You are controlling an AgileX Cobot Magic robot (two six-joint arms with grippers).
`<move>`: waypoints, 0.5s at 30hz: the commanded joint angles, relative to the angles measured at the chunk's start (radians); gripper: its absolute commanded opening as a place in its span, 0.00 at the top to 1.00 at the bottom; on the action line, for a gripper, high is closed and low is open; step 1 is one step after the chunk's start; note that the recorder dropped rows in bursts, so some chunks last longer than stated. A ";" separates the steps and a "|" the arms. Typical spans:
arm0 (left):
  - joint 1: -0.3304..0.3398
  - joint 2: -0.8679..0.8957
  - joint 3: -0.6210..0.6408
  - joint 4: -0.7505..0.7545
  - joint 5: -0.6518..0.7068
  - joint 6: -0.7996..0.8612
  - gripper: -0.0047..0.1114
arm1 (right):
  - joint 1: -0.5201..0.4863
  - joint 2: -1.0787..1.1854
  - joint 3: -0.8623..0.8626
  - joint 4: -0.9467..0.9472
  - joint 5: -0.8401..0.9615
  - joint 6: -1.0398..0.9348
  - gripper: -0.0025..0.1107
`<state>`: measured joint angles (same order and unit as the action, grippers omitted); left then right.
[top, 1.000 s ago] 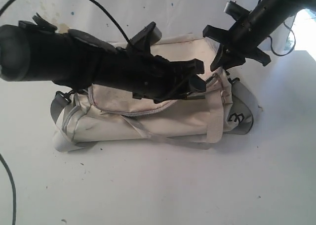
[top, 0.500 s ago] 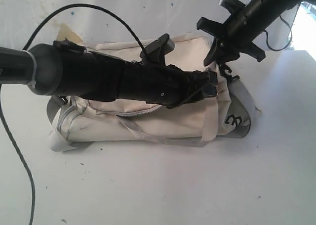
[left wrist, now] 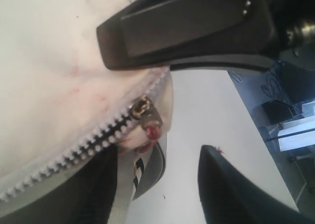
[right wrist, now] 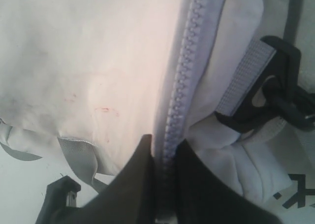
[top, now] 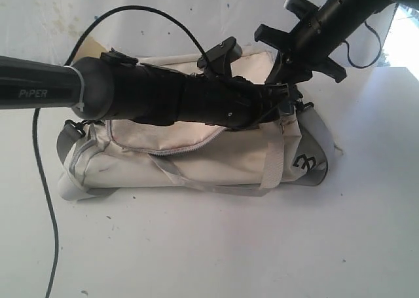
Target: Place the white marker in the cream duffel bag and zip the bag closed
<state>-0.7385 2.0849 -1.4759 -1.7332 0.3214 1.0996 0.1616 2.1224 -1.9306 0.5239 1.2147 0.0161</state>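
Observation:
The cream duffel bag [top: 216,164] lies lengthwise on the white table. My left arm stretches across its top. The left gripper [top: 283,108] stands open at the bag's right end, with the zipper slider [left wrist: 141,107] and its reddish pull tab just beyond the fingertips [left wrist: 231,184]. The bag's top zipper [right wrist: 184,81] runs between the pads of my right gripper [right wrist: 165,155], which is shut on it; that gripper [top: 288,75] comes down from the upper right. The white marker is out of view.
A black clip [right wrist: 268,86] and grey webbing hang at the bag's right end, by the grey logo panel [top: 308,159]. A black cable [top: 46,200] loops over the table on the left. The curved top zipper [top: 190,147] faces the front.
My left arm has slid to the right along the bag's top, bringing its gripper to the right end. The right gripper shifted slightly left, and the bag crept left.

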 commanded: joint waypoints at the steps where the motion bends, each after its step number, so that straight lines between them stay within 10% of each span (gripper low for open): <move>1: 0.018 0.025 -0.033 0.025 0.079 0.000 0.51 | 0.005 -0.016 0.001 0.023 0.006 -0.009 0.98; 15: 0.073 0.056 -0.066 0.005 0.143 0.118 0.51 | 0.005 -0.016 0.001 0.025 0.006 -0.016 0.98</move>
<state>-0.6646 2.1419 -1.5314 -1.7142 0.4657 1.1640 0.1616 2.1224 -1.9306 0.5277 1.2087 0.0161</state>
